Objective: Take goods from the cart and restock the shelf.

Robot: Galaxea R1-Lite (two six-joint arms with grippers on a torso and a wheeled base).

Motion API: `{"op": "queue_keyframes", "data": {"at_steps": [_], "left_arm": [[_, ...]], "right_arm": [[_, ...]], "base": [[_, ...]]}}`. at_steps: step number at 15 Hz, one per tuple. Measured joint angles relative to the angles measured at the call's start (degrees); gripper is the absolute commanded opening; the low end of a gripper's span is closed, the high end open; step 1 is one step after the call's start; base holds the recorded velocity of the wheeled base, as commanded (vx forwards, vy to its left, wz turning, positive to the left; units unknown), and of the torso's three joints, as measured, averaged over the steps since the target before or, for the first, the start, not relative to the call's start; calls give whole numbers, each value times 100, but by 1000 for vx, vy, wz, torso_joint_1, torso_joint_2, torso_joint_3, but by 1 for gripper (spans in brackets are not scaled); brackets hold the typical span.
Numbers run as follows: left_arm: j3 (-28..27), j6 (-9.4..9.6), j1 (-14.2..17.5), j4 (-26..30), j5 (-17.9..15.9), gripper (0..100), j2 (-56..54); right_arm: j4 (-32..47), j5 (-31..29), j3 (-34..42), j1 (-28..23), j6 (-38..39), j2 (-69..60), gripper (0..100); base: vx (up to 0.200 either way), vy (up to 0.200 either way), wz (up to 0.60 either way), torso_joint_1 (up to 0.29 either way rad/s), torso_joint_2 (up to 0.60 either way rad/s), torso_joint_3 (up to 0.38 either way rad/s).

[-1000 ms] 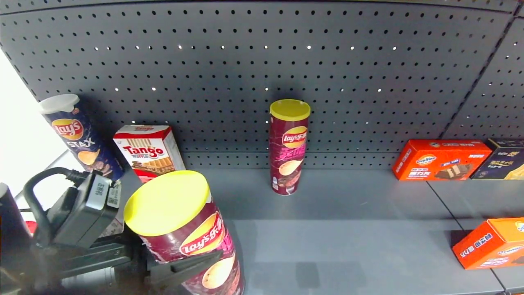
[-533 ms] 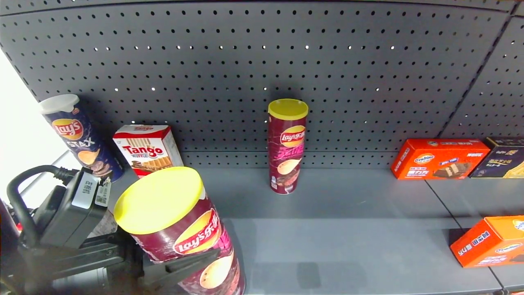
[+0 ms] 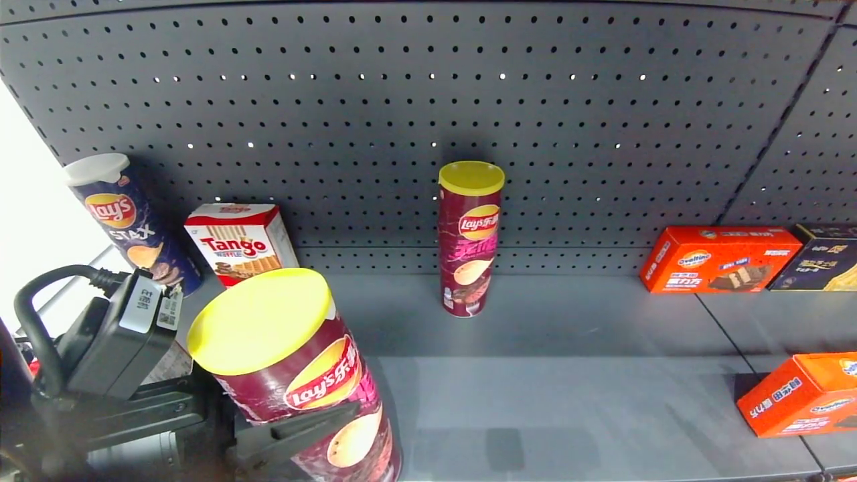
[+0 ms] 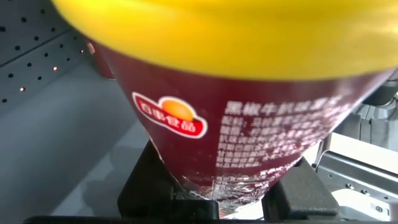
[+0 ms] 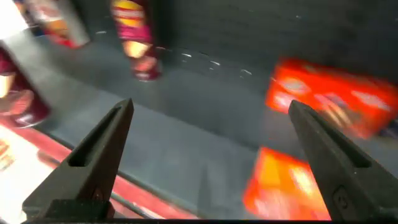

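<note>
My left gripper (image 3: 281,442) is shut on a maroon chip can (image 3: 301,381) with a yellow lid, holding it tilted over the front left of the grey shelf (image 3: 569,402). The same can (image 4: 249,137) looms close in the left wrist view, clamped between the dark fingers (image 4: 298,196). A second maroon chip can (image 3: 470,237) stands upright near the pegboard, also seen as a can (image 5: 138,37) in the right wrist view. My right gripper (image 5: 217,162) stands open in front of the shelf with nothing between its fingers.
A blue chip can (image 3: 127,221) and a red-and-white wafer box (image 3: 241,244) stand at the back left. Orange boxes (image 3: 720,260) (image 3: 800,395) and a dark box (image 3: 817,266) sit at the right. Perforated panel (image 3: 428,100) backs the shelf. Bare shelf lies between the cans and orange boxes.
The left gripper with the held can shifted slightly left and toward the shelf back. The standing can and boxes kept their places.
</note>
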Motion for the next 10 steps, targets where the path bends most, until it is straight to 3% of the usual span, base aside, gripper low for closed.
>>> {"op": "queue_keyframes", "data": {"at_steps": [5,10], "left_arm": [[-27,-5,4,6,2,0,61],[-105,-11,11,6,11,0,116]], "right_arm": [[-1235,304,-274,546,-163,1679,100],[-2976,2280,-742,668,-229,3266,100]], "base": [[0,0,0,0,0,0],[0,0,0,0,0,0]]}}
